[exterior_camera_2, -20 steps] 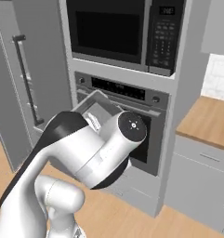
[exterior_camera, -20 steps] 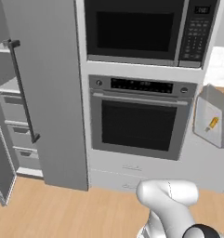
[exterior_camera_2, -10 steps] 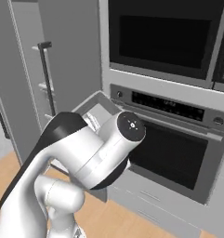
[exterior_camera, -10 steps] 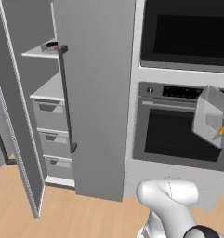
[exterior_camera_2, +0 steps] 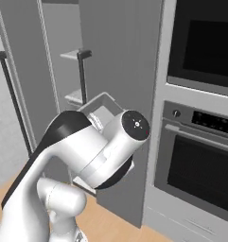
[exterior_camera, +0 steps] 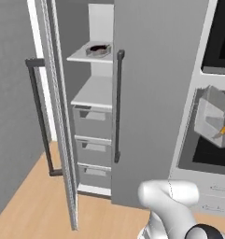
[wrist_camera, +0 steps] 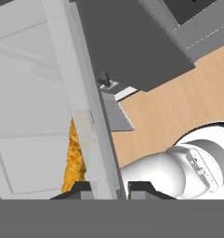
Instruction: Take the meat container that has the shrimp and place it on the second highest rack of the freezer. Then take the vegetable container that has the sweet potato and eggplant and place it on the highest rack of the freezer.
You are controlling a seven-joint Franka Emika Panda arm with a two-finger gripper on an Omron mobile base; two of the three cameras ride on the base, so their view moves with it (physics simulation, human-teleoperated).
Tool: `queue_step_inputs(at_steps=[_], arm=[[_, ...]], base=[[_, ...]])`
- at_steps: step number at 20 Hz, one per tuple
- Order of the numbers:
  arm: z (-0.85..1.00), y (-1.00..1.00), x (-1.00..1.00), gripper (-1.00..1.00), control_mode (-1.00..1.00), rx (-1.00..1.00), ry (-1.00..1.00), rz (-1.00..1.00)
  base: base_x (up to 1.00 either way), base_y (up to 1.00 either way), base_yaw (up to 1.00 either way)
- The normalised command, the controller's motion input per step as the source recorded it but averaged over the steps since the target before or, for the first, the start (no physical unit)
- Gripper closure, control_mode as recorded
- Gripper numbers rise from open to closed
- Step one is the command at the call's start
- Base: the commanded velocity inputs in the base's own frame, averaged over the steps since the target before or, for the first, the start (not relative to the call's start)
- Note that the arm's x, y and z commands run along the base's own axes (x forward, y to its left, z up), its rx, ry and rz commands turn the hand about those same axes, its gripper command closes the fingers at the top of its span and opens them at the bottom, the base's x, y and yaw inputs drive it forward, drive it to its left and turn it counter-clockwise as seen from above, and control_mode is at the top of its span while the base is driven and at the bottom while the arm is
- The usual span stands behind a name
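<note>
While the freezer door point(exterior_camera: 58, 116) stood wide open, only the lower of two bare-edged racks point(exterior_camera: 96, 91) lay free above the drawers point(exterior_camera: 93, 123). The fingers point(wrist_camera: 106, 189) clamped the rim of the container point(exterior_camera: 216, 122), held tilted high before the oven point(exterior_camera_2: 200, 165), orange food inside.

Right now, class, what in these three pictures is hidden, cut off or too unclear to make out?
- Container: the left base view's right edge cuts it off; the orange piece inside is too small to name.
- Container in the right base view: the arm hides most of it.
- Gripper: the hand view's bottom edge cuts off the fingers.
- Dish on the top freezer shelf: its contents are too small to identify.
</note>
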Motion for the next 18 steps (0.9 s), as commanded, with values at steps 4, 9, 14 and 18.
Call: queue_step_inputs(at_steps=[4,9,14,18], arm=[[0.00,0.00,0.00,1.00,1.00,0.00,0.00,0.00],[0.00,0.00,0.00,1.00,1.00,0.00,0.00,0.00],[0.00,0.00,0.00,1.00,1.00,0.00,0.00,0.00],[0.00,0.00,0.00,1.00,1.00,0.00,0.00,0.00]], base=[[0.09,1.00,0.00],[0.86,0.97,0.01],[0.65,0.47,0.09],[-0.29,-0.49,0.15]])
